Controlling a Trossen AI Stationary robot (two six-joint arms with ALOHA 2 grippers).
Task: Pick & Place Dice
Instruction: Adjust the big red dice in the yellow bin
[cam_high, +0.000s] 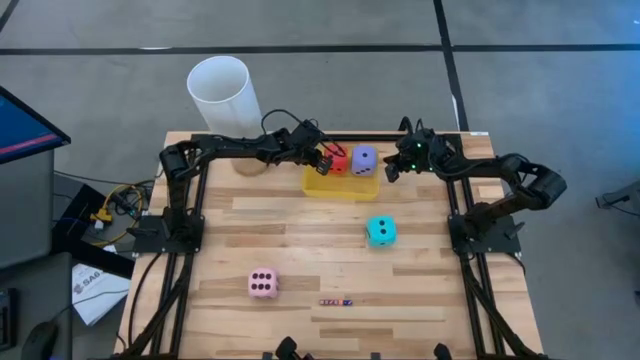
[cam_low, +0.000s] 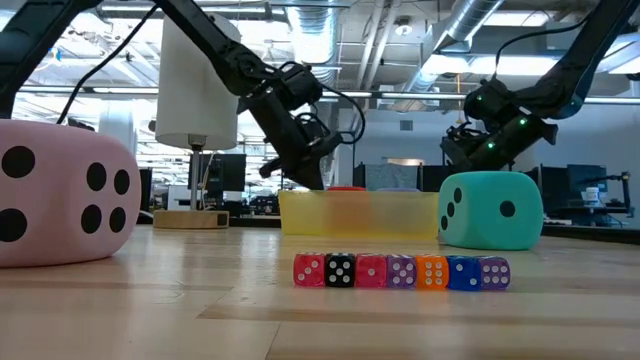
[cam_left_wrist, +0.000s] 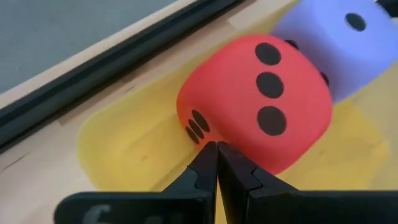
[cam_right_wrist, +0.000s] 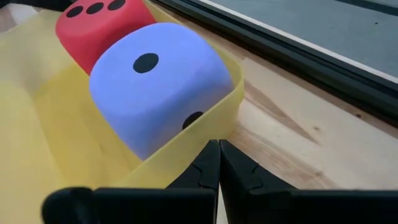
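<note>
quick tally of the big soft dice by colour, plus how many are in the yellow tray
red die: 1, in the yellow tray
purple die: 1, in the tray
cyan die: 1, on the table
pink die: 1, on the table
total: 4 big dice, 2 in the tray

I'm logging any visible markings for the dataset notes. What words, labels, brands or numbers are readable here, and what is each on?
"SAB...": partly readable print on the white paper sheet lying on the floor left of the wooden table; the rest is too small.
Soft red die, purple die, cyan die, pink die: black pips only, no text.
Row of tiny dice: pips only.
Nothing else is readable.
</note>
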